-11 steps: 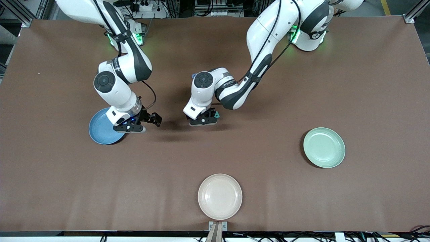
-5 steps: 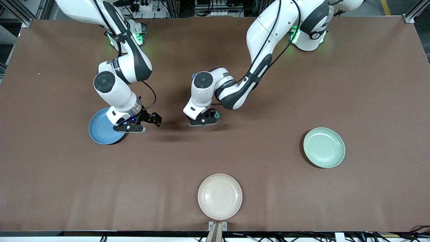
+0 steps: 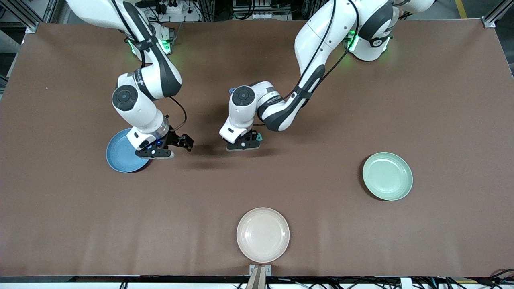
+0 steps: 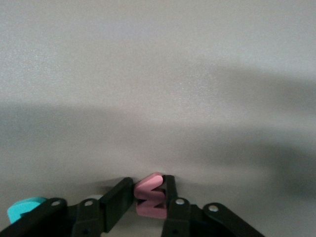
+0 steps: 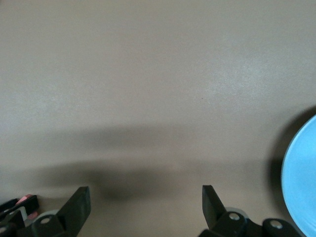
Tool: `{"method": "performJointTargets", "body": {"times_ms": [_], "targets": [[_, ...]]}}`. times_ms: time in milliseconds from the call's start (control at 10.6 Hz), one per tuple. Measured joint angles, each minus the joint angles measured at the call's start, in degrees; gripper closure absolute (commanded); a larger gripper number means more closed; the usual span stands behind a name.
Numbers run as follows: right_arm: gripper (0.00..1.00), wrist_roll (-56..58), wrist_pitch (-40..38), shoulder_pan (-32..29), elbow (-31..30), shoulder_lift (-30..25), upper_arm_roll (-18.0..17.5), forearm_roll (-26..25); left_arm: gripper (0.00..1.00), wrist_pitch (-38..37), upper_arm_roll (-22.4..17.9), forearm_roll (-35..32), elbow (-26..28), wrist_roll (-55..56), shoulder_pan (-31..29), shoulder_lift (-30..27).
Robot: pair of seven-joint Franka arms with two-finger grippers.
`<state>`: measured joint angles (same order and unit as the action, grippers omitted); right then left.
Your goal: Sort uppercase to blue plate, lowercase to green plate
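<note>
Front view, near to far: cream plate (image 3: 263, 235) at table (image 3: 321, 224) edge, green plate (image 3: 387, 176), blue plate (image 3: 120, 154). Right hand (image 3: 168, 147) beside blue plate, fingers spread, nothing held. Left hand (image 4: 148, 200) mid-table, clamped on red w/m letter (image 4: 150, 196); teal letter (image 4: 24, 208) beside it.

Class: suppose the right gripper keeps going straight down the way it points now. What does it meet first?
Most likely bare table. The right gripper is open with nothing between its fingers; the blue plate lies just off to one side, though depth is hard to judge.
</note>
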<state>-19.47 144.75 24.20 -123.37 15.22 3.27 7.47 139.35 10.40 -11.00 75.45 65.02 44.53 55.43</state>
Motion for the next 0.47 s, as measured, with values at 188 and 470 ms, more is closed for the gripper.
{"method": "performJointTargets", "body": {"times_ms": [188, 470], "targets": [[0.00, 0.0, 0.0, 0.0, 0.0, 0.0, 0.0, 0.0, 0.90, 0.0, -0.5, 0.0, -0.1, 0.0, 0.5, 0.0], [0.00, 0.0, 0.0, 0.0, -0.1, 0.0, 0.0, 0.0, 1.00, -0.1, -0.6, 0.0, -0.2, 0.0, 0.6, 0.0]]}}
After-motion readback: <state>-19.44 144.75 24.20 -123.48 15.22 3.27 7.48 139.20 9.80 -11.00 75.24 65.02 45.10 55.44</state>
